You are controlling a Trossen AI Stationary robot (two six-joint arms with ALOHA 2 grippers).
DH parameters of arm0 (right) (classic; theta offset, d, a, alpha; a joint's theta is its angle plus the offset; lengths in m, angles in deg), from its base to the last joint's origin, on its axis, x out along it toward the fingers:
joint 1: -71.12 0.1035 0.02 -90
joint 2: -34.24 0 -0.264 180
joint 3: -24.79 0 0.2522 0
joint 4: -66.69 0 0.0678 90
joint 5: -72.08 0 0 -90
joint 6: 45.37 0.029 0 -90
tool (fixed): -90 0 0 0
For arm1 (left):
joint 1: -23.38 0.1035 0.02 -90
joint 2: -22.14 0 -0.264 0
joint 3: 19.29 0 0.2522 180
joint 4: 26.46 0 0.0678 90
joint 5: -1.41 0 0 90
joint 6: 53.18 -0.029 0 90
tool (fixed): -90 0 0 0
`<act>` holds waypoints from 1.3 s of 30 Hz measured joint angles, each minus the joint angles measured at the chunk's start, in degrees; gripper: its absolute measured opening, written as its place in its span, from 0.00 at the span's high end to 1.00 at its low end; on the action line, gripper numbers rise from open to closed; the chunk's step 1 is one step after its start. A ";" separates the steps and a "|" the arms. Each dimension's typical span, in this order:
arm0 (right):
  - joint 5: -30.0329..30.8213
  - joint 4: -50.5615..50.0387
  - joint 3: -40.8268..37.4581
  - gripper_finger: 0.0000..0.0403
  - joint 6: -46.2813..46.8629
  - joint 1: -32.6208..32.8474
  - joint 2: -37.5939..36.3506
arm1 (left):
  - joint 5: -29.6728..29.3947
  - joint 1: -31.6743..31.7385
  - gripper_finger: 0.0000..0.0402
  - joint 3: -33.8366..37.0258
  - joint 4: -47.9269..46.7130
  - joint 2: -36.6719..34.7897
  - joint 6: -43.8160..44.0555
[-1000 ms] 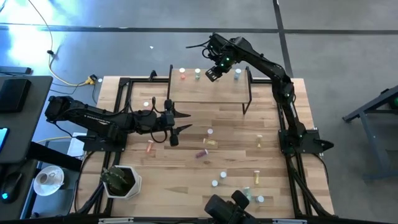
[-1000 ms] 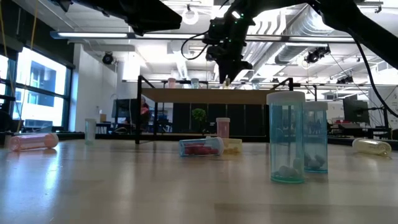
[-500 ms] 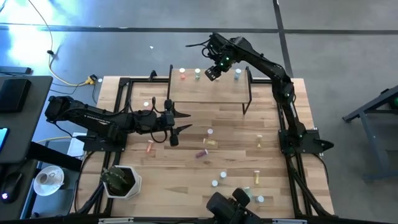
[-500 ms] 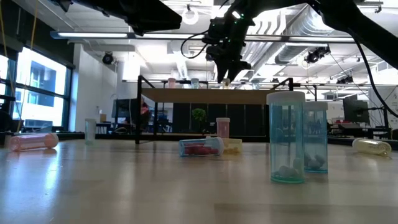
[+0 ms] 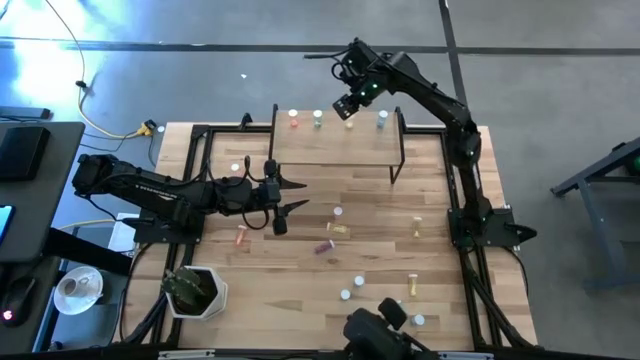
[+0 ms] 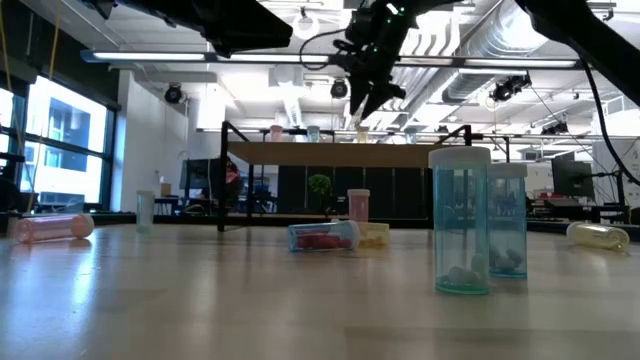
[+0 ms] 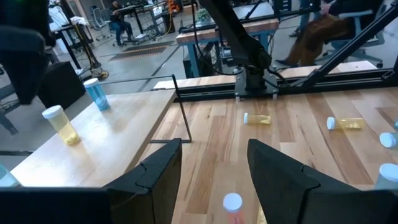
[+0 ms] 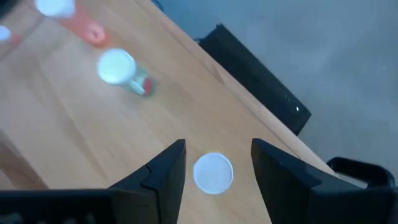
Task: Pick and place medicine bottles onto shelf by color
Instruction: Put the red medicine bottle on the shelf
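right claw (image 5: 349,108): fingers apart, above yellow white-capped bottle (image 5: 349,122) on small light-wood shelf (image 5: 335,145) | left claw (image 5: 291,195): fingers apart, empty, over counter (image 5: 380,230)

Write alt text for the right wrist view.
The right claw, open, looks straight down on a white-capped medicine bottle standing between its two dark fingers on the light-wood shelf. Farther along the shelf stand a green bottle and a red one; grey floor shows beyond the shelf edge.
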 joint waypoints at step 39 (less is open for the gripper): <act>10.21 -3.26 -15.10 0.57 -11.14 21.62 -19.46 | 3.56 -0.28 0.45 0.02 -17.18 0.03 15.65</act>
